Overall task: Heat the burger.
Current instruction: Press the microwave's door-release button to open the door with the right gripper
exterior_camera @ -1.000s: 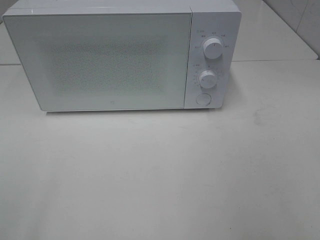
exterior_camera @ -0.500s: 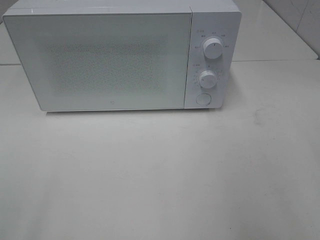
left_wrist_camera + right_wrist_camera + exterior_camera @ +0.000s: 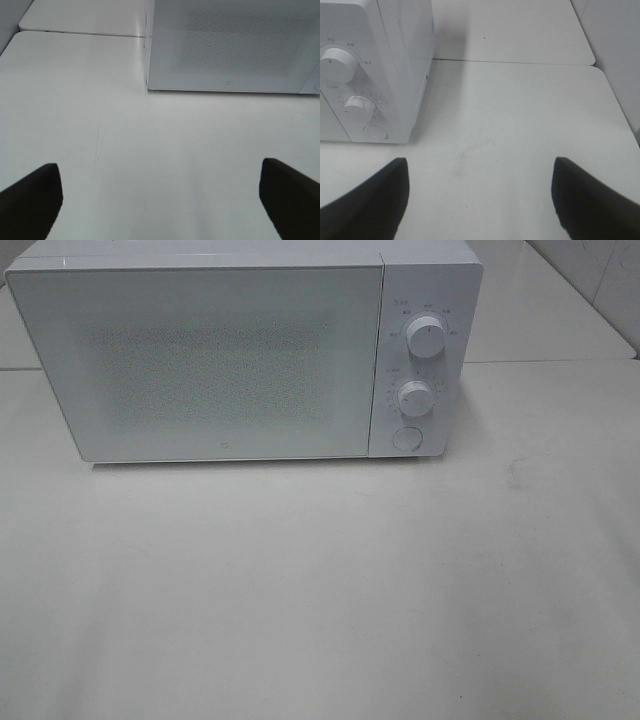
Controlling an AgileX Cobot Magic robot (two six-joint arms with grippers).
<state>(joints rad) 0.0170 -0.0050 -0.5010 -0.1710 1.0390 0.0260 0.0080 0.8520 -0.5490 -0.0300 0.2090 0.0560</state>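
Left gripper (image 3: 157, 167) is being held wide open. Its 2 dark fingers (image 3: 30, 200) are being spread far apart, and nothing is being gripped or touched. Only bare table (image 3: 75, 125) is being shown in the gap.

Right gripper (image 3: 480, 162) is also being held open, slightly less wide. Its 2 fingers (image 3: 370, 200) are being spread with nothing between them and no contact being made.

Neither arm is being shown in the exterior high view, so the full pose cannot be told. From the wrist views, both grippers are being held above the table and aimed toward the microwave (image 3: 230, 350). The left one is being pointed at the hinge-side corner of the door (image 3: 230, 45). The right one is being pointed past the control panel (image 3: 350, 75) side.

Counts:
- 1 white microwave, with its door (image 3: 200, 365) shut.
- 2 round knobs: upper knob (image 3: 426, 338) and lower knob (image 3: 415, 397).
- 1 round button (image 3: 405, 437) below the knobs.
- 2 white tabletops joined at a seam (image 3: 510, 62), with the microwave being carried on them.

The burger is not being shown in any view. Whether it is sitting behind the closed, frosted door cannot be told.
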